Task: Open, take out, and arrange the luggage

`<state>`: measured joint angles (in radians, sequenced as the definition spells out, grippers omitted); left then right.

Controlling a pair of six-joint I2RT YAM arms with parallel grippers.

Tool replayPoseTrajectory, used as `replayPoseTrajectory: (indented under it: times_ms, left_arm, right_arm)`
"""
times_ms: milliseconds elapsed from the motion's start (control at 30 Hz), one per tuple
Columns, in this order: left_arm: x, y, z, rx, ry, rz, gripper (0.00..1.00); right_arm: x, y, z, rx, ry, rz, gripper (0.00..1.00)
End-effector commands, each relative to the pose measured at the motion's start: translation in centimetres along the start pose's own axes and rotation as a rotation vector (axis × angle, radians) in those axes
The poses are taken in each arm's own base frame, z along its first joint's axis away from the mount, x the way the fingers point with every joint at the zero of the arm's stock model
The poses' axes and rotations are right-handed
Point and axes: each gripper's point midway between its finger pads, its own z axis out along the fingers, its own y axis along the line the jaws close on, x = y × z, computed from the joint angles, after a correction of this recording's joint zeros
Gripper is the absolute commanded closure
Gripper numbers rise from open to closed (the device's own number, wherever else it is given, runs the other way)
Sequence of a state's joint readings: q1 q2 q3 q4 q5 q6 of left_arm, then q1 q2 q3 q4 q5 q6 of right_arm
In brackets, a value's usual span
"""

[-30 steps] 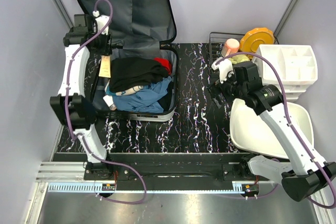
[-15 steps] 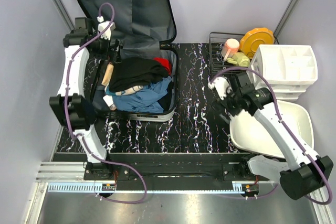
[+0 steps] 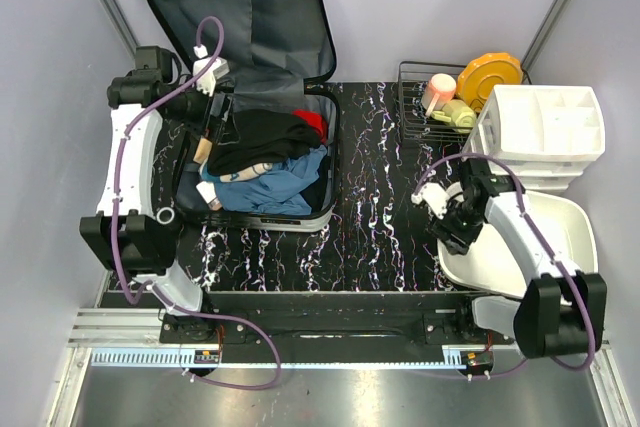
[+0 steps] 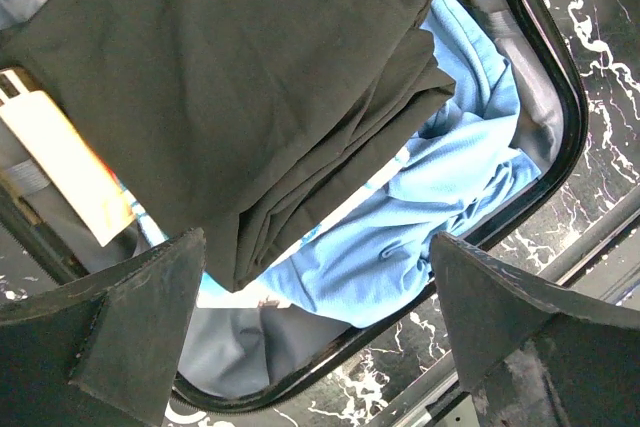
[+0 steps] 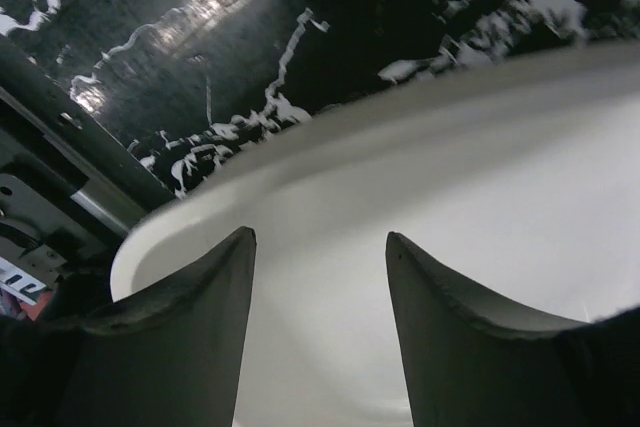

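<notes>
The luggage (image 3: 250,7) lies open at the back left, its grey-lined lid standing up. Inside it are a folded black garment (image 3: 258,137), a blue garment (image 3: 285,187), something red (image 3: 314,123) and a tan flat item (image 3: 204,147) against the left wall. My left gripper (image 3: 212,107) hangs over the case's back left corner, open and holding nothing. Its wrist view looks down past the left gripper (image 4: 315,247) onto the black garment (image 4: 250,77), blue garment (image 4: 440,207), tan item (image 4: 65,172) and case rim (image 4: 560,97). My right gripper (image 3: 455,230) is open above the white basin's left edge.
The white basin (image 3: 540,237) sits at the near right and fills the right wrist view (image 5: 480,197) under the right gripper (image 5: 318,237). Behind it stands a white drawer organiser (image 3: 550,127). A wire rack (image 3: 410,97) holds an orange plate (image 3: 488,75) and a pink cup (image 3: 438,89).
My left gripper opened and let go of the tan item, which now lies in the case, then drew back. The right arm swung from the rack to the basin, its jaws narrowing.
</notes>
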<state>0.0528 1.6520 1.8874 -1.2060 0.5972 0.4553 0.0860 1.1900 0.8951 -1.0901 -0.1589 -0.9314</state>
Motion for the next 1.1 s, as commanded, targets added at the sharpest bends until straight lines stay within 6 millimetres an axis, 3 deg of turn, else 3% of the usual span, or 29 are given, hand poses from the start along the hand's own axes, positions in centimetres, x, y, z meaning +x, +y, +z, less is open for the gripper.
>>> replayPoseTrajectory:
  times_ms: [0, 67, 267, 500, 633, 667, 733, 867, 1000, 1067]
  left_arm:
    - [-0.5, -0.4, 1.1, 0.07, 0.0, 0.069, 0.01]
    - [-0.3, -0.5, 1.1, 0.088, 0.02, 0.114, 0.01]
    - [1.6, 0.4, 3.0, 0.112, 0.082, 0.207, 0.01]
    - [-0.5, -0.9, 4.9, 0.113, 0.015, 0.373, 0.01]
    - [-1.5, -2.2, 7.5, 0.104, -0.032, 0.521, 0.01]
    - [-1.7, -3.2, 8.1, 0.118, -0.033, 0.565, 0.01]
    - [-2.0, -3.4, 9.1, 0.096, -0.026, 0.638, 0.01]
    - [-1.9, -4.3, 11.0, 0.094, 0.001, 0.709, 0.01]
    - [-1.1, -3.6, 12.7, 0.067, 0.046, 0.718, 0.01]
    - [-1.0, -3.2, 13.5, 0.055, 0.056, 0.712, 0.08]
  right_arm:
    - [-3.0, 0.4, 3.0, -0.115, -0.153, -0.153, 0.38]
    - [-4.7, 0.9, 3.0, -0.175, -0.218, -0.13, 0.39]
    - [-10.6, 5.5, 3.5, -0.315, -0.339, -0.219, 0.38]
    - [-17.6, 8.2, 3.5, -0.4, -0.452, -0.206, 0.36]
    - [-22.4, 8.4, 1.8, -0.37, -0.578, -0.227, 0.32]
    - [-23.0, 8.5, 1.3, -0.374, -0.6, -0.218, 0.31]
    - [-24.2, 8.2, -0.5, -0.354, -0.653, -0.205, 0.27]
    - [-24.6, 7.6, -3.5, -0.275, -0.726, -0.193, 0.16]
    - [-24.6, 6.5, -5.5, -0.165, -0.794, -0.161, 0.03]
    - [-25.4, 5.8, -6.8, -0.099, -0.868, -0.148, 0.0]
